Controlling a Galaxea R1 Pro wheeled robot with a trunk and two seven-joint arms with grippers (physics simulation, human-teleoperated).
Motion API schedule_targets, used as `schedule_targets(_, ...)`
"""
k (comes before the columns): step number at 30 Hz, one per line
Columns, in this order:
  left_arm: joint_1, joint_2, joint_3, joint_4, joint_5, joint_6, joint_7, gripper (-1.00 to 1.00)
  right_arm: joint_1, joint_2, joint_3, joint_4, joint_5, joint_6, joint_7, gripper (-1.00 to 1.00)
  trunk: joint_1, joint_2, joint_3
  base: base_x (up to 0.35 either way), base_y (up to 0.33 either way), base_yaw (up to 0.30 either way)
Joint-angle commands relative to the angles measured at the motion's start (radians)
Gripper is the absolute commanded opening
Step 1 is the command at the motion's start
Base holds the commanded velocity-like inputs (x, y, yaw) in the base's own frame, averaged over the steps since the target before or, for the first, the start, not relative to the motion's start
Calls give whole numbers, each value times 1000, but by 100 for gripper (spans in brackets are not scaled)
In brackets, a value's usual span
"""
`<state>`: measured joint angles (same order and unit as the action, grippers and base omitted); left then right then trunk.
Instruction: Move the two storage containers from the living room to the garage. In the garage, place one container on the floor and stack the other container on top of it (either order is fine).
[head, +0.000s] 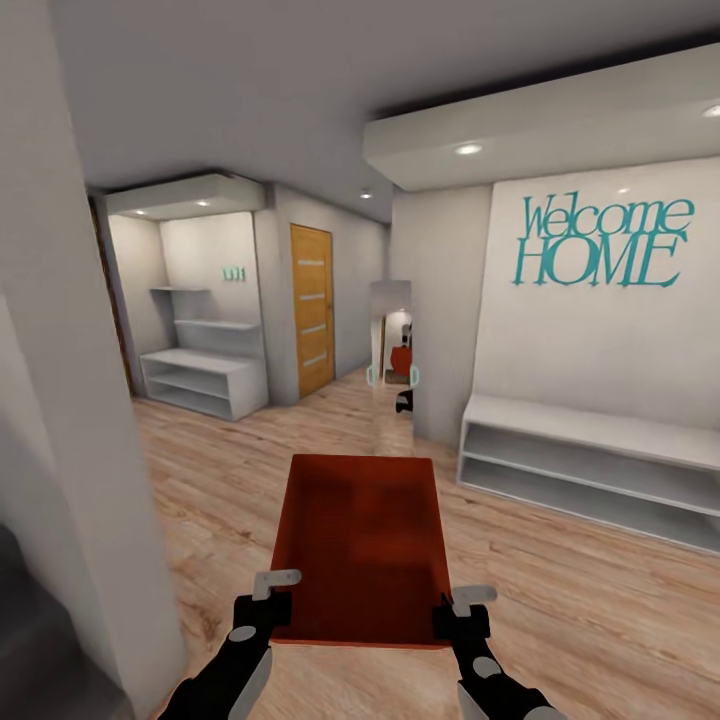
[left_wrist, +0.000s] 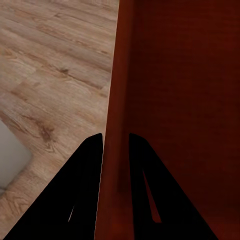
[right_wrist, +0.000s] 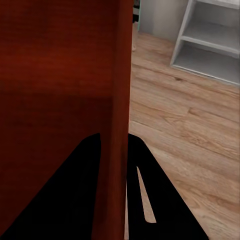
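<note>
1. A hallway with a light wood-plank floor (head: 560, 600) is shown in the head view. Teal "Welcome HOME" lettering (head: 600, 242) is mounted on the white wall at the right, above a low white shelf bench (head: 590, 470). A wooden door (head: 312, 308) and a white shelving unit (head: 205, 365) are seen at the far left, and a narrow standing mirror (head: 391, 350) stands between the door and the bench.
2. A single red-orange storage container (head: 360, 545) is carried above the plank floor, directly in front of the robot and between both arms. Its open top faces upward, so the inner bottom is seen.
3. The long axis of the container runs away from the robot, toward the mirror; a short wall is nearest the camera.
4. The left gripper (head: 262, 600) is pinched onto the container's left wall near the near corner. In the left wrist view, the wall (left_wrist: 112, 125) is clamped between the two dark fingers (left_wrist: 75, 200), one outside and one inside.
5. The right gripper (head: 462, 612) is pinched likewise onto the right wall. In the right wrist view, the wall (right_wrist: 120, 100) is sandwiched between the fingers (right_wrist: 165, 200), with the plank floor and the white shelving beyond.
</note>
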<state>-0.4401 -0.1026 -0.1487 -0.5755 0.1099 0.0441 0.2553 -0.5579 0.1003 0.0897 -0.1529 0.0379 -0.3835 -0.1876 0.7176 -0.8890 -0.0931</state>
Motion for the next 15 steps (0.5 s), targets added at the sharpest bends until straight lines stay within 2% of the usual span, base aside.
schedule_targets(1, 0, 6, -6, 10, 14, 5, 38, -100, -2, -1, -27, -2, -1, -43, -15, -100, 1, -1, -1, 321, 0, 0)
schedule_targets(15, 0, 6, -6, 11, 14, 5, 38, -100, -2, -1, -27, -2, 0, -44, -15, -100, 1, -1, -1, 321, 0, 0)
